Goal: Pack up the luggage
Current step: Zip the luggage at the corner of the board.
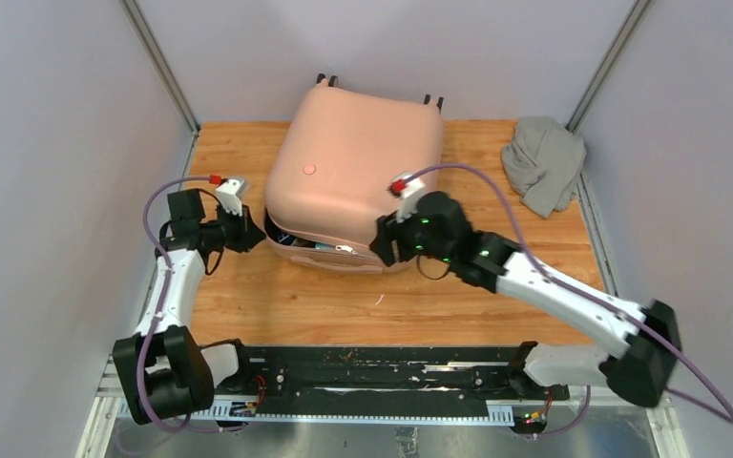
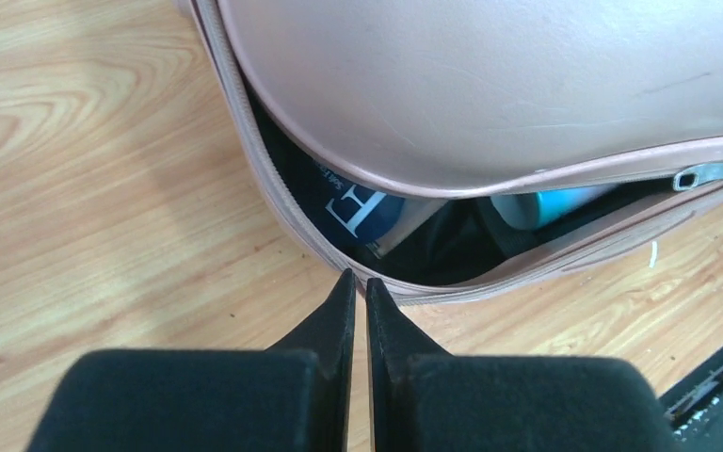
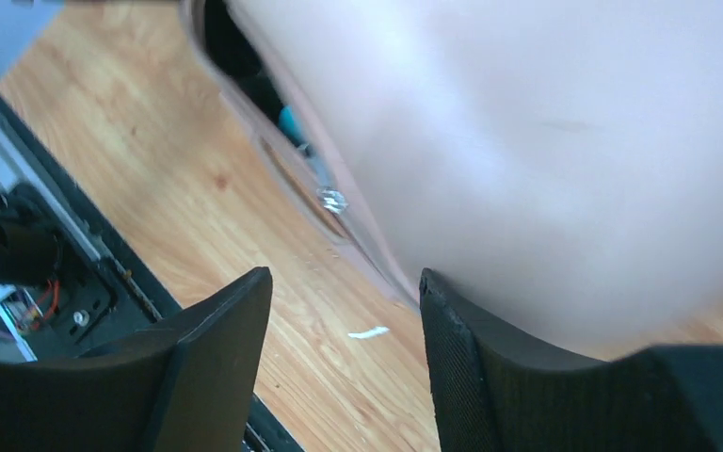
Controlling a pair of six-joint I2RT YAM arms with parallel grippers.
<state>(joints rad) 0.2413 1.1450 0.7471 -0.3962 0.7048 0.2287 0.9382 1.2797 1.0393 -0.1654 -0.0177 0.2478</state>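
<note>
Your luggage [image 1: 353,172] sits in the upper centre of the top view, its lid ajar along the lower edge. Your left gripper [image 2: 356,282] is pinched nearly closed on nothing at that gap's left corner; your right gripper [image 3: 344,275] stands released beside the shell.

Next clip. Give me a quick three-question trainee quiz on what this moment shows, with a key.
1. True or false: the luggage is zipped fully shut.
2. Where does the grey cloth lie? A: packed inside the luggage. B: on the table at its far right corner, apart from the luggage. C: draped over the luggage.
3. Which is open, the left gripper or the right gripper?

Key: 1 false, a gap along the near edge shows items inside; 2 B; 3 the right gripper, holding nothing.
</note>
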